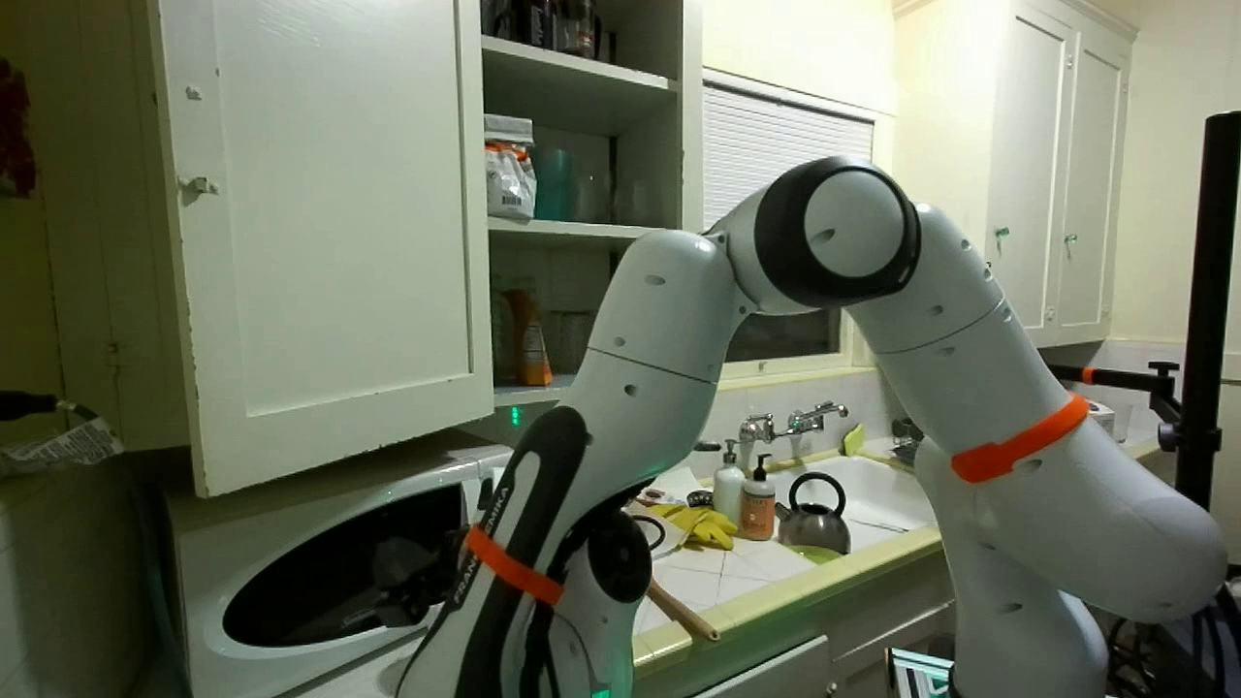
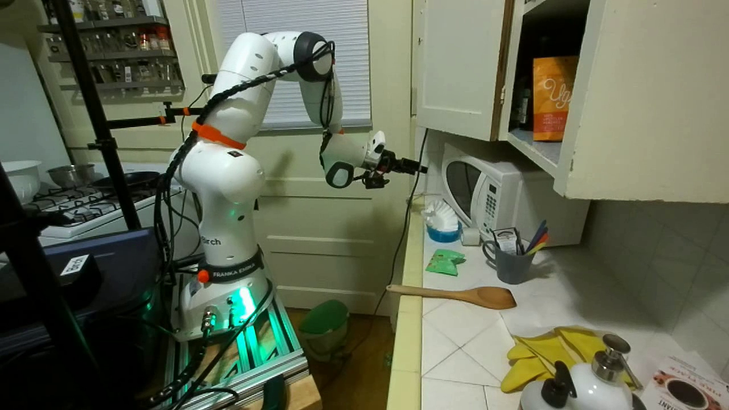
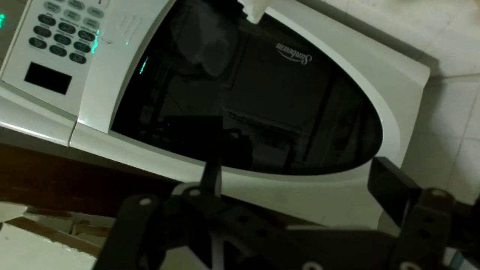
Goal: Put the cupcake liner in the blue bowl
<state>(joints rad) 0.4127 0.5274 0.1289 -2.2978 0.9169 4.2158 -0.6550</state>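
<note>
Jaws, one pair, spread wide, holding nothing: black gripper [image 3: 299,175], out in front of the white microwave [image 2: 521,196]. Cupcake liner [image 2: 441,215], pale, fluted: sitting in the blue bowl [image 2: 443,234], rising above its rim, over there on the tiled counter [image 2: 455,327]. Green packet [image 2: 445,262], near the bowl. Wooden spoon [image 2: 472,295], handle across the counter's edge.
</note>
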